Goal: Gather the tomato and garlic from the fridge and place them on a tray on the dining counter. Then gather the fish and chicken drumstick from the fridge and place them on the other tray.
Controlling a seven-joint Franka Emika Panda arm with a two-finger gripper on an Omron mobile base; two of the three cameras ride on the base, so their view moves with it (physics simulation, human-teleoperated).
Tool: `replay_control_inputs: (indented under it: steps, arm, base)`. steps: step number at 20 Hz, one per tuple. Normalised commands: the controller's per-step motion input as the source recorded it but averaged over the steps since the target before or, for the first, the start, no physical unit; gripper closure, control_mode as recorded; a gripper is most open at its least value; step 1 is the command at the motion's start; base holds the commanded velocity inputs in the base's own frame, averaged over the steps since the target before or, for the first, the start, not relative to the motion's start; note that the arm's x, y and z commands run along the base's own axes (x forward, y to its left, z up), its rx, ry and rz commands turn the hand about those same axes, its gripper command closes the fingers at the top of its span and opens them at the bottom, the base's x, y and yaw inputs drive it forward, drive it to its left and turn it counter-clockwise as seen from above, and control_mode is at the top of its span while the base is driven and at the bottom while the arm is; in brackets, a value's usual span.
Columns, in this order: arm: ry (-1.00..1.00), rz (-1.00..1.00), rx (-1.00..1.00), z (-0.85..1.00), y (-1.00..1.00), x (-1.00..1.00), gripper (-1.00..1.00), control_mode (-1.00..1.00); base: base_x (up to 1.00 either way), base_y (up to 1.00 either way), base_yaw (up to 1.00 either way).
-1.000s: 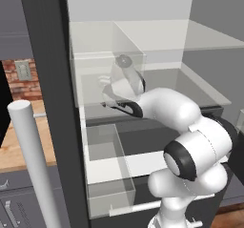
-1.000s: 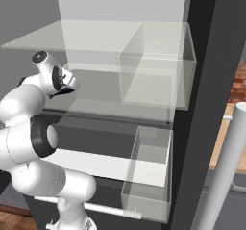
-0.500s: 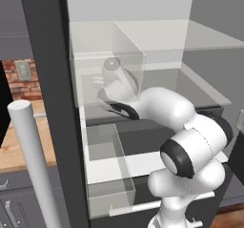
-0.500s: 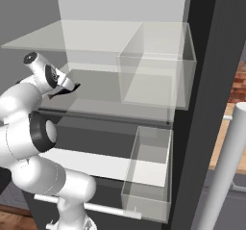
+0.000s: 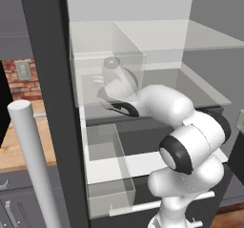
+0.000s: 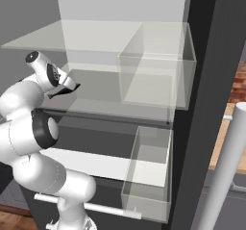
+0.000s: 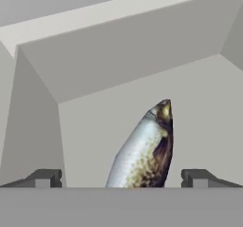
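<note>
A silver, dark-speckled fish lies in a grey, walled fridge bin, head pointing away, right in front of my gripper. Its body runs down between the two dark fingertips, which stand wide apart and do not touch it. The gripper is open and holds nothing. In the left base view my hand reaches into the middle shelf behind a clear bin. From the right, the gripper sits low over the same shelf's left side. The tomato, garlic, chicken drumstick and trays are out of view.
A clear bin stands on the middle shelf beside my hand, under a glass shelf. A clear drawer bin sits lower down. The dark fridge door edge and its white handle stand close by. A wooden counter lies beyond.
My hand has swung slightly left and lower into the middle shelf. The jaws have stayed wide open.
</note>
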Motion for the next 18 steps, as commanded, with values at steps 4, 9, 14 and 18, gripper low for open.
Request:
replay_control_inputs:
  steps: [4, 9, 14, 18]
  arm:
    - [0.0, -0.08, 0.0, -0.1, -0.05, 0.04, -1.0, -1.0]
    - [0.01, -0.04, 0.0, -0.11, 0.0, 0.0, -1.0, -1.0]
    - [0.08, -0.01, 0.0, -0.03, 0.0, 0.0, -1.0, -1.0]
    - [0.13, 0.0, 0.0, 0.0, 0.0, 0.0, -1.0, -1.0]
  base:
    - [0.0, 0.0, 0.0]
    - [0.0, 0.0, 0.0]
    - [0.0, 0.0, 0.0]
    - [0.0, 0.0, 0.0]
